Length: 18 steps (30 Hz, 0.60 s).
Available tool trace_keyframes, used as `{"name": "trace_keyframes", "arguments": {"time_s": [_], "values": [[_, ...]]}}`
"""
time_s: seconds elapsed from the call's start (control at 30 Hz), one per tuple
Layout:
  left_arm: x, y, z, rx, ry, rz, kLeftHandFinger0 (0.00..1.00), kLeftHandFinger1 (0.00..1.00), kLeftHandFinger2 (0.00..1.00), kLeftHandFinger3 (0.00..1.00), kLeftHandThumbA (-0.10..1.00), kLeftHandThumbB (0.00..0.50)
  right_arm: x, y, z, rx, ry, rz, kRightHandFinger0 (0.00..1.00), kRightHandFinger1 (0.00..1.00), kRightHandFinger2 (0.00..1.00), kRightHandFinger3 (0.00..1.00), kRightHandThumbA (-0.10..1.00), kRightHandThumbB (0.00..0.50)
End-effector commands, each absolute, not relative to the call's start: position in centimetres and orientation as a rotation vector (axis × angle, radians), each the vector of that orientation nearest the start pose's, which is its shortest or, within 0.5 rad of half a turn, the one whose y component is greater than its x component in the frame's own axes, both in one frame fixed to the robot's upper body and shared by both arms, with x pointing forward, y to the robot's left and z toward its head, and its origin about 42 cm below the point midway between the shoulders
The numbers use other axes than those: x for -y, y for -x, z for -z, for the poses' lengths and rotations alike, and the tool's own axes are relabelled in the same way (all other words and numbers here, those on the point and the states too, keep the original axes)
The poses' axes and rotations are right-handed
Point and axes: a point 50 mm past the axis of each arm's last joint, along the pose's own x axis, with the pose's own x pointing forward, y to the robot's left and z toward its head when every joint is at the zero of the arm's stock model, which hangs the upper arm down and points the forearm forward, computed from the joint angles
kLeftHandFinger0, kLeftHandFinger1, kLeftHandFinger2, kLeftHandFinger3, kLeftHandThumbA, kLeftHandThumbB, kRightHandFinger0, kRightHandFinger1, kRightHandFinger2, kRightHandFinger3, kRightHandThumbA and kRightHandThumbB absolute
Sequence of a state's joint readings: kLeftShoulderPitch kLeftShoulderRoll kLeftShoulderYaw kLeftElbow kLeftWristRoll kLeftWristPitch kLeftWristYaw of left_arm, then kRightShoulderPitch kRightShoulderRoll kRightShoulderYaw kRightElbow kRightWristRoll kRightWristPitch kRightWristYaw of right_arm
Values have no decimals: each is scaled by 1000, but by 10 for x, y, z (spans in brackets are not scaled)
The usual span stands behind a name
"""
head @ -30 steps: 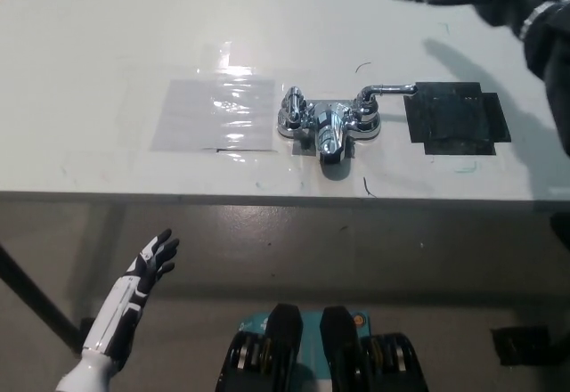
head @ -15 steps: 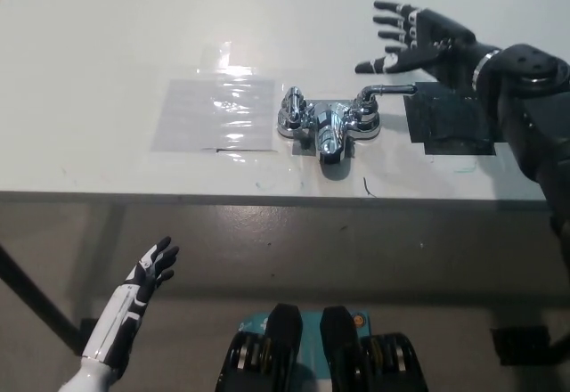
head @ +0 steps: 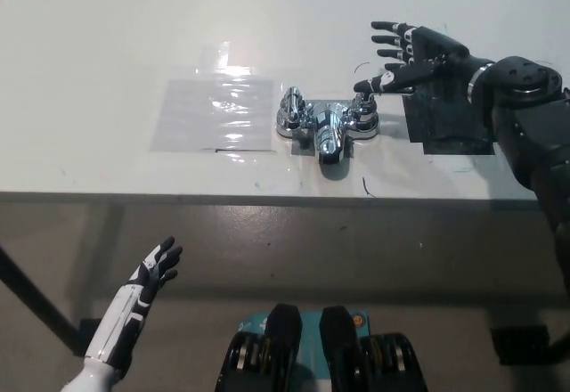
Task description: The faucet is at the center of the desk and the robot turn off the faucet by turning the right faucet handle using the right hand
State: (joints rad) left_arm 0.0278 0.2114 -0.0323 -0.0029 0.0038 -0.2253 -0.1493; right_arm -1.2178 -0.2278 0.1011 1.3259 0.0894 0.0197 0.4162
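Right hand (head: 419, 58) has dropped from the far right corner of the table (head: 107, 44) toward the faucet (head: 327, 125) over the last second, now just above the right faucet handle (head: 378, 91), fingers spread wide, nothing held, thumb close to or touching the lever — contact cannot be told. Faucet sits mid-table between a clear plastic sheet (head: 214, 111) and a dark patch (head: 454, 120), handle lever pointing right over that patch; left hand (head: 153, 272) rests low below the table edge, fingers apart, empty. Judged stage: reach nearly done, grip and the turn itself both left.
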Motion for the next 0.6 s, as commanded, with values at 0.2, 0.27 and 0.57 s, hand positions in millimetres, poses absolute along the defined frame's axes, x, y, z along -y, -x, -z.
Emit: {"name": "trace_keyframes", "arguments": {"time_s": [0.2,0.27,0.57], "values": [[-263,-276,-119,246,-231,221,1000,1000,1000,1000,1000,442,193,-594,-323,-102,252,-457,1000,1000,1000,1000,1000,451],[-262,-278,-120,246,-229,222,1000,1000,1000,1000,1000,454,192,-594,-321,-103,247,-458,1000,1000,1000,1000,1000,435],[-263,-280,-122,252,-230,224,1000,1000,1000,1000,1000,448,186,-590,-304,-133,218,-480,1000,1000,1000,1000,1000,427]]}}
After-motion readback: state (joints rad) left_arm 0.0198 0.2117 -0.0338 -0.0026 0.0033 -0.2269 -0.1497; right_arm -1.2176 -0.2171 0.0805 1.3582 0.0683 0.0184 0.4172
